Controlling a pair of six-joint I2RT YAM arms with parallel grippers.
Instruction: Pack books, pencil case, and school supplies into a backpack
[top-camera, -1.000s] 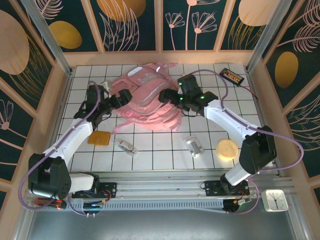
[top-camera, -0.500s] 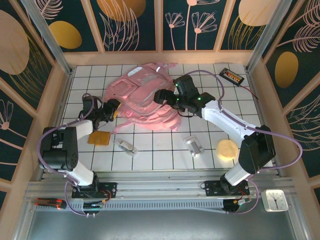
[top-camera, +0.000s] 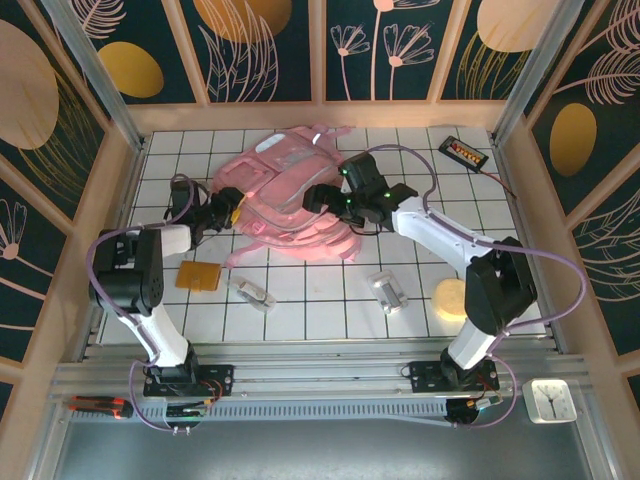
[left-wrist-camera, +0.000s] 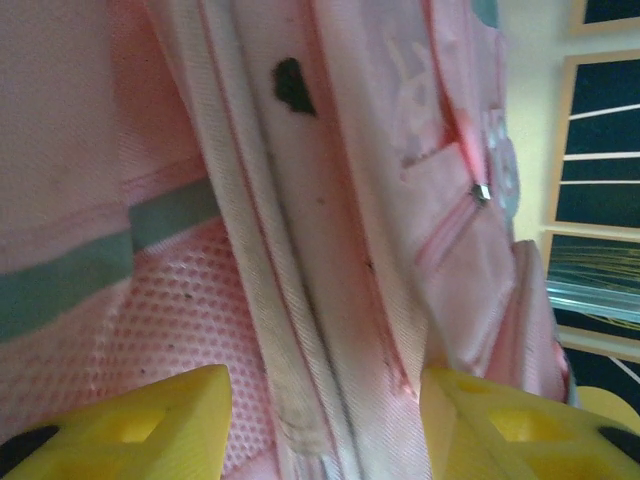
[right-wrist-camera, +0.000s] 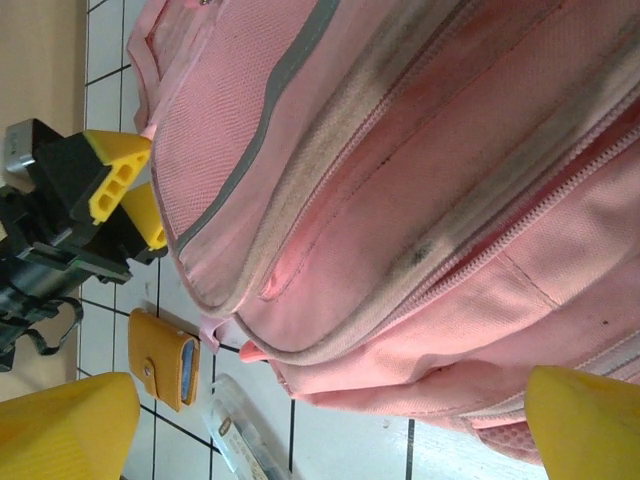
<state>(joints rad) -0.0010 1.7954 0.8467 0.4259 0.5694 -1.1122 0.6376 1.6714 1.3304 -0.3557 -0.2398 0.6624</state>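
Backpack (left-wrist-camera: 330, 200) of matt pink woven cloth, partly open mesh, slightly grubby.

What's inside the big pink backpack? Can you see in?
Just the outside of the backpack can be seen, pink cloth all over. I can't spot any open gap in it, so whatever is inside is covered by the cloth.

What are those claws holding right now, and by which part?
The right gripper is open, holding nothing. The left gripper straddles the backpack at its side edge; whether it actually pinches the fabric cannot be told.
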